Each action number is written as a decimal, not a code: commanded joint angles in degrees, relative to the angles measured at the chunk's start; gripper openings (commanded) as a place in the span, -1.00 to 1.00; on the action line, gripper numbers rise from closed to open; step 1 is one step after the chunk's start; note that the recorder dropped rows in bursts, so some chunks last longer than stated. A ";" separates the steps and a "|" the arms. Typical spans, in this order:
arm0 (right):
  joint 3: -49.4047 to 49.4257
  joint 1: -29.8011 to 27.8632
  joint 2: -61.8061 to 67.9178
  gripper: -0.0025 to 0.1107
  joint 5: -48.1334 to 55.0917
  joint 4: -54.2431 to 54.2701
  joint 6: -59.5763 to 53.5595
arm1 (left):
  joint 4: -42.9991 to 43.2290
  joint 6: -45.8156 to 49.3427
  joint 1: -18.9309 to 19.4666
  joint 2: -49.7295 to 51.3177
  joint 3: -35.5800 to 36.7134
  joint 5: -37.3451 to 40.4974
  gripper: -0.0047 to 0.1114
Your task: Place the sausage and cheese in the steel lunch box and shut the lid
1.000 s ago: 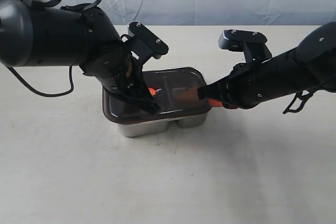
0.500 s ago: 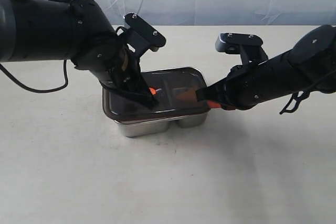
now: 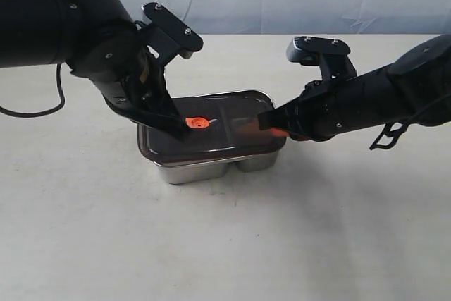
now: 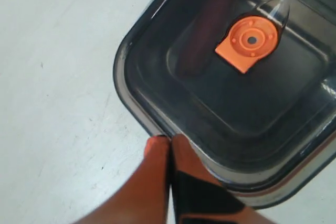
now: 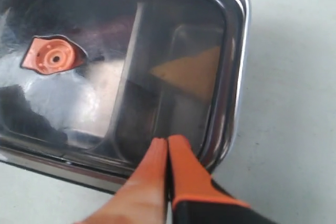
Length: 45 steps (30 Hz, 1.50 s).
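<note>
Resting on the steel lunch box (image 3: 204, 169), the lid (image 3: 225, 135) has a robot hand at each end.
Lying flat on the box on the counter (image 3: 211, 244), the lid runs lengthwise side to side in the exterior view. The left hand (image 3: 180, 134), tips together on nothing, is raised clear above the lid's left part. The right hand (image 3: 264, 123), likewise pinched empty, sits over the opposite short edge. Dimly through the lid, the sausage (image 4: 207, 30) lies in the left compartment and the cheese (image 5: 191, 69) in the right. The left hand is lifting away to the left.
</note>
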 commanded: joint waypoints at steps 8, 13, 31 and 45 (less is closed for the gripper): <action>-7.42 0.15 6.11 -0.96 12.27 14.02 -15.33 | 7.90 -8.37 0.29 -7.14 -0.11 6.90 -0.91; -11.87 3.60 6.72 -0.96 12.39 10.84 -15.20 | 6.41 -9.24 2.94 -9.14 0.22 8.05 -0.91; -16.82 12.20 13.49 -0.97 5.80 4.02 -10.67 | -26.68 5.29 19.29 -12.02 17.06 -14.73 -0.91; -16.82 12.45 13.88 -0.97 4.15 3.91 -10.26 | -44.80 24.96 19.29 -10.56 17.06 -8.14 -0.91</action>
